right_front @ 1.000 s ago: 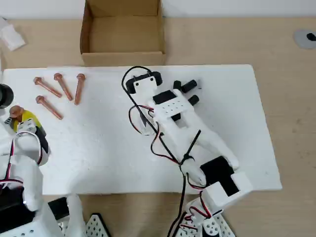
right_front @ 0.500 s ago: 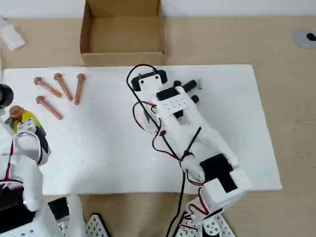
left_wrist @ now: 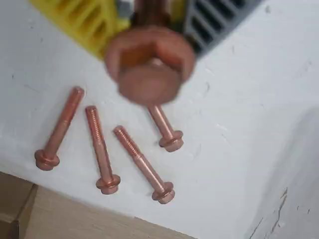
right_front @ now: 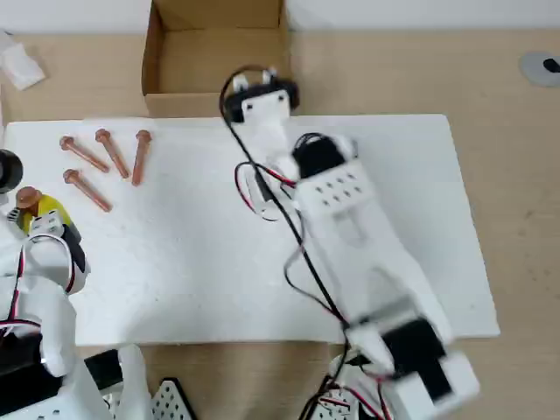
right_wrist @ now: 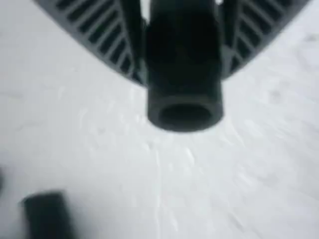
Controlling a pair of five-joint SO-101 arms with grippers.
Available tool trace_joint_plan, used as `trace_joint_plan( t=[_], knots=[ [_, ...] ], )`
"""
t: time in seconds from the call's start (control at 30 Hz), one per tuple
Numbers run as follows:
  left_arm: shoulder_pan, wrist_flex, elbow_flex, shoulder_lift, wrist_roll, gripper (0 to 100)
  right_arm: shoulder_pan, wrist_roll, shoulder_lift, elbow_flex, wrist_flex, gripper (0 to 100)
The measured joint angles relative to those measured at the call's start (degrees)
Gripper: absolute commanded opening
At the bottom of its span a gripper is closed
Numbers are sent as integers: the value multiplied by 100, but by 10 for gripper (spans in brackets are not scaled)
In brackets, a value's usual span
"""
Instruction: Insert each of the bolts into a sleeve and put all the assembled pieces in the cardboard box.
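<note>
Copper bolt point(left_wrist: 149, 64), stiff and probably slippery, sits clamped by its shank in the left fingers point(left_wrist: 84, 22) near four loose bolts point(left_wrist: 140, 162), while right fingers point(right_wrist: 89, 30) pinch a rigid black sleeve point(right_wrist: 184, 94) mid-body over the foam sheet point(right_wrist: 249, 174).

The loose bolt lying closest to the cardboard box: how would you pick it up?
Probably mid-shank on the bolt, straight down from above, pinching across its width. It lies flat on the sheet, touching no neighbour, and the shank is straight and slim.
</note>
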Motion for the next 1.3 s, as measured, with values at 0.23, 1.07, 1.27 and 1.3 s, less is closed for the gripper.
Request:
trace_joint_plan(
  t=[0.23,1.07,1.27,1.3],
  knots=[
    [0,0,0,0,334,6,-738,167,-2268,-334,659,9],
    [3209,-1020,-598,0,1327,6,-1090,1407,-8818,6435,-2787,9],
    [3895,-1090,-598,0,1327,6,-1626,1451,-8967,6971,-3560,9],
    [3956,-1090,-598,0,1327,6,-1697,1495,-8967,7077,-3701,9]
  ],
)
